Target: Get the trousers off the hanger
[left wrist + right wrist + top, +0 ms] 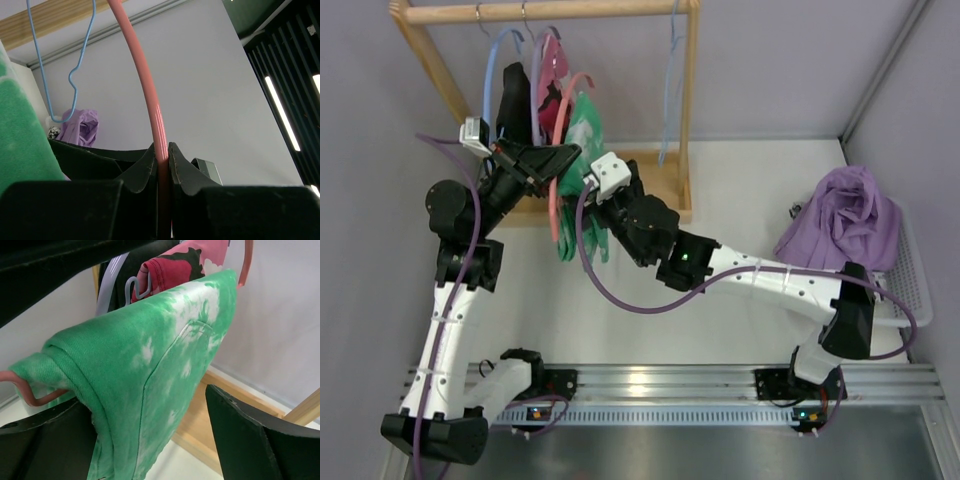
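As I judge it, the task is in its early part, with the grasp prepared and the removal itself not begun; the green trousers (165, 350) lie folded over the bottom bar of the salmon-pink hanger (147, 80), whose curved ends show at either side of the cloth in the right wrist view, so nothing has come off yet; the hanger sits among the others at the wooden rack (550, 10), beside a light blue hanger (488, 90) and a pink-and-black garment (175, 265), though I cannot tell whether its hook rests on the rail; the left gripper (161, 150) is clamped tight on the hanger's thin pink rod, fingers pressed to it on both sides, which counts as the holding step done; the right gripper (145, 400) has its jaws apart, one finger on each side of the hanging trousers, the cloth close against the nearer finger and clear of the other, so the garment is bracketed but not gripped; what is left, by my reckoning, is to close on the fabric, draw it sideways or downward off the bar while the left arm steadies the hanger, and carry it free; the purple cloth (845, 220) lies well apart at the right edge of the table and plays no part.
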Motion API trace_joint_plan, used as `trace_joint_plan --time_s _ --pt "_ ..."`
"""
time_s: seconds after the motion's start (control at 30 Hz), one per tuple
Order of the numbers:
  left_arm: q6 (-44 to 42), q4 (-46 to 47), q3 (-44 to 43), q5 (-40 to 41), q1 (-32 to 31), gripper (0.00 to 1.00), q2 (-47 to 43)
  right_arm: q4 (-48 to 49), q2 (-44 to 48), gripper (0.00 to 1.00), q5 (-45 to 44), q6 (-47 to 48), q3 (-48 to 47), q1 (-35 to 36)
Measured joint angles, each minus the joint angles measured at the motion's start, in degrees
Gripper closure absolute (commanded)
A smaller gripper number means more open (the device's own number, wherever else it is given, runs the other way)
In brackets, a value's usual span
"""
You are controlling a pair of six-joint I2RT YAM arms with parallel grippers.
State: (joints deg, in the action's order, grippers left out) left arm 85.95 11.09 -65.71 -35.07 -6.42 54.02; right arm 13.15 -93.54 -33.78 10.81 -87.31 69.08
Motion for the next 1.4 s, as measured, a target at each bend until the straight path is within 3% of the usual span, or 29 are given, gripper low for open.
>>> trace_joint_plan --time_s 0.07,0.17,0.23,0.27,0.47,0.73,0.93,1.07,1.27,1.4 --pt "0.13 0.0 -0.09 0.02 0.0 1.0 0.13 0.15 0.0 0.32 0.24 0.28 0.02 -0.02" --pt "0.5 -0.04 -0.2 0.02 0.0 1.0 0.35 0.61 0.0 0.44 0.63 0.87 0.31 -0.02" --pt "0.7 -0.04 -0.22 0.04 0.0 1.0 0.5 0.59 -0.02 0.57 0.79 1.27 0.31 -0.26" --pt "0.76 -0.04 -0.24 0.07 0.0 1.0 0.59 0.57 -0.02 0.68 1.01 1.2 0.31 -0.55" --pt "0.81 -0.35 -0.28 0.79 0.0 1.0 0.9 0.35 -0.02 1.0 4.04 1.25 0.22 -2.23" --pt "1.16 -0.83 -0.28 1.05 0.0 1.0 0.9 -1.33 0.72 0.96 7.19 1.55 0.24 -2.78" --pt "1.46 -1.01 -0.66 0.9 -0.07 1.0 1.16 -0.66 1.18 0.8 8.46 1.77 1.42 -2.91" --pt "1.84 -1.31 -1.66 0.63 -0.13 1.0 2.49 1.86 0.98 0.51 7.76 2.23 2.84 -2.91" --pt "2.49 -1.81 -3.26 0.44 -0.24 1.0 4.02 5.2 -1.6 0.35 6.05 2.71 2.82 -2.91" --pt "2.54 -2.19 -3.63 0.44 -0.28 1.0 4.13 6.69 -3.85 0.32 5.62 2.69 2.43 -2.89"
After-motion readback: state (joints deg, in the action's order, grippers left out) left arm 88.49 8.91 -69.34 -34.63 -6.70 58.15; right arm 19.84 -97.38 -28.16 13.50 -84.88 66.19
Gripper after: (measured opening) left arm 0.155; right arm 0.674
